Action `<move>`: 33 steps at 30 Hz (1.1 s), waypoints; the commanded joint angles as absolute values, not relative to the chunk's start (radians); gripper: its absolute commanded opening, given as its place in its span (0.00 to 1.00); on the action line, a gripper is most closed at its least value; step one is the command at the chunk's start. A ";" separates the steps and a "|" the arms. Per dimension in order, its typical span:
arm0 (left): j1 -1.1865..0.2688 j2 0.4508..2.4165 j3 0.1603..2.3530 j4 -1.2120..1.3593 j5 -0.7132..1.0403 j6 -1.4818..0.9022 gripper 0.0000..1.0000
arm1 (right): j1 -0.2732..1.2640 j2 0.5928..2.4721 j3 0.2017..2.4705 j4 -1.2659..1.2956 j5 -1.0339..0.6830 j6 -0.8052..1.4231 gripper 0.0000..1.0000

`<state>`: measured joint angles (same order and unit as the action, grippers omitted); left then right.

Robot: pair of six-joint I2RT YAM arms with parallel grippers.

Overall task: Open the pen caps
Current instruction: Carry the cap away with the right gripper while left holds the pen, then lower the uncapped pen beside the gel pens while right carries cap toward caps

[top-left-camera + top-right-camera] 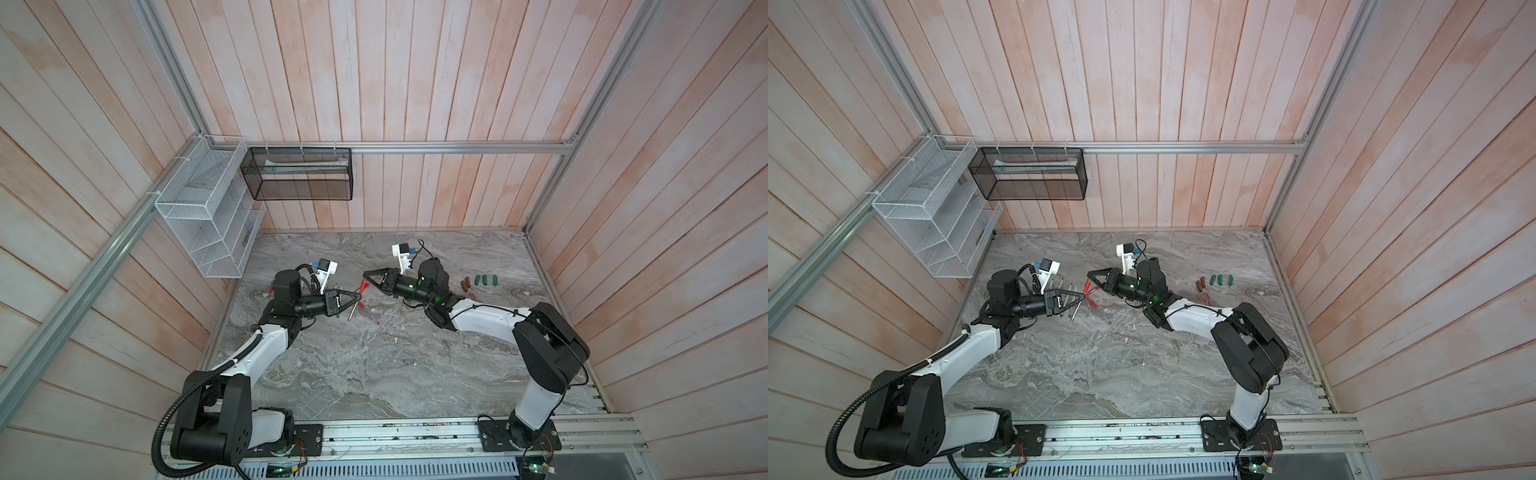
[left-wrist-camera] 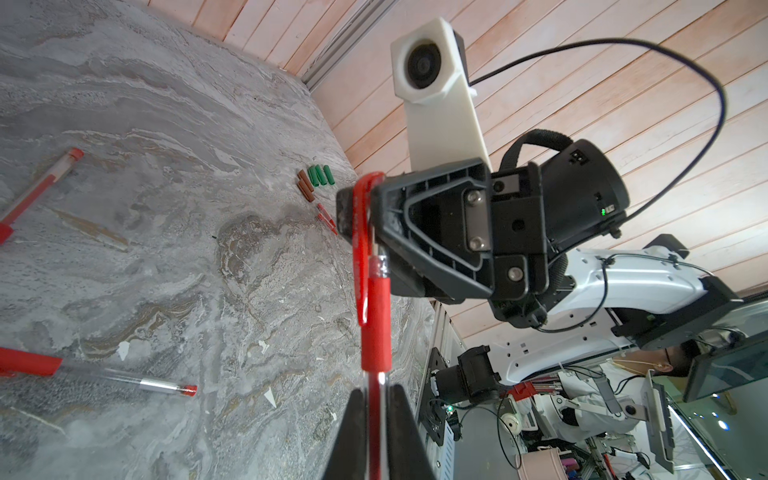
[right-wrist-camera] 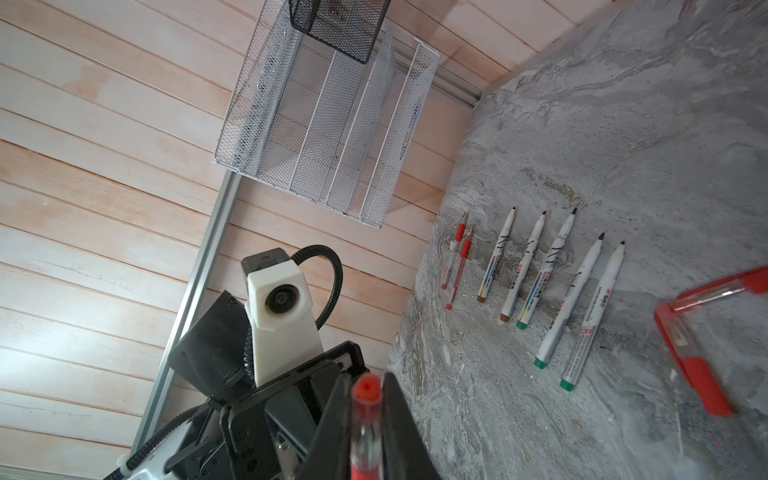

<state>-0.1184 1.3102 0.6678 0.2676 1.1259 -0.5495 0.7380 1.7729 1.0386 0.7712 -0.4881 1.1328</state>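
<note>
A pen is clamped in the left hand, its cap pinched in the right hand; either grip could be lost under a skewed pull.

Inside a robotics lab's test cell: two robot arms stand bolted to an aluminium rail, fenced by plank walls on extrusion framing; a monitor and wired gear crowd the room beyond.

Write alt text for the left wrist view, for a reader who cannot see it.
The left gripper grips a red pen by its barrel while the right gripper pinches its red cap at the far end. Behind, loose brown and green caps lie on the marble table.
</note>
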 commanded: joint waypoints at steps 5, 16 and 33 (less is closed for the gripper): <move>-0.124 1.301 0.676 0.282 1.144 -0.506 0.00 | 0.667 1.759 1.048 0.783 -0.499 1.159 0.00; -0.155 1.244 0.634 0.199 1.142 -0.419 0.00 | 0.331 1.667 1.114 0.929 -0.386 1.292 0.00; -0.001 1.252 0.767 -0.094 0.664 -0.136 0.00 | 0.206 1.296 0.828 0.499 -0.484 0.991 0.00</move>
<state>-0.0265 1.2438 0.7464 0.0132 0.8661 -0.2756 0.2325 1.3651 0.8478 0.6399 -0.4583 1.1042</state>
